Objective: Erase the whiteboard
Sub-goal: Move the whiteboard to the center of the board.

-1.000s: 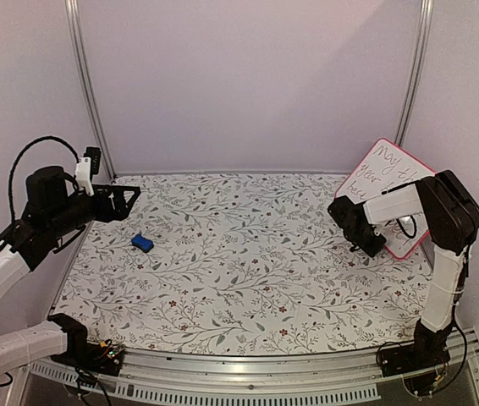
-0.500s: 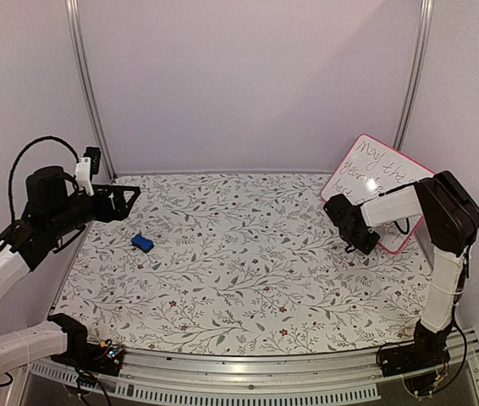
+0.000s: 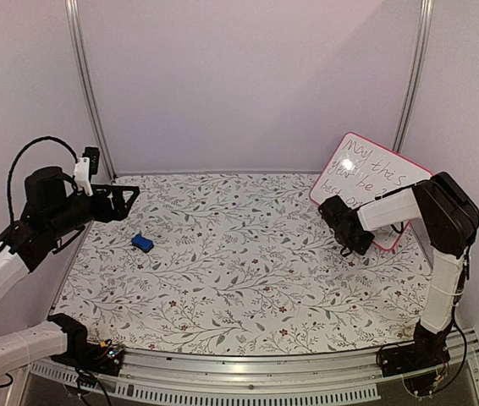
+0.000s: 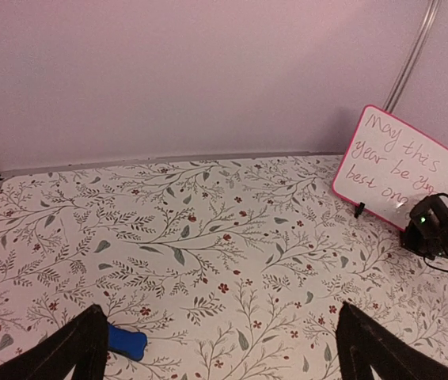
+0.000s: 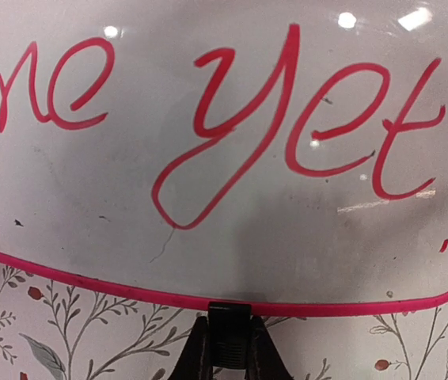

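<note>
Two arms reach over the flower-patterned table (image 3: 239,279) in the overhead view. The left gripper (image 3: 129,204) hangs above the left edge with its jaws spread wide and nothing between them. A small blue eraser (image 3: 142,243) lies on the cloth just in front of it. At the far right, near the metal post, the whiteboard (image 3: 373,173) stands tilted with its written face toward the middle of the table. The right gripper (image 3: 348,230) is in front of its lower edge, but whether it pinches the board cannot be told from this view. Red handwriting fills the board; the top lines read "May this year be". In the left wrist view, the two dark fingers (image 4: 74,356) sit far apart at the bottom corners, and the eraser lies just beside the left one. The board shows at the right, well away across the table, with one small black foot under its pink frame and the other arm's gripper at its lower right corner. In the right wrist view, the board fills nearly the whole picture, with "one yet" in red. The fingers are closed tight on a small black clip at the frame's bottom edge, and the patterned cloth shows below.
</note>
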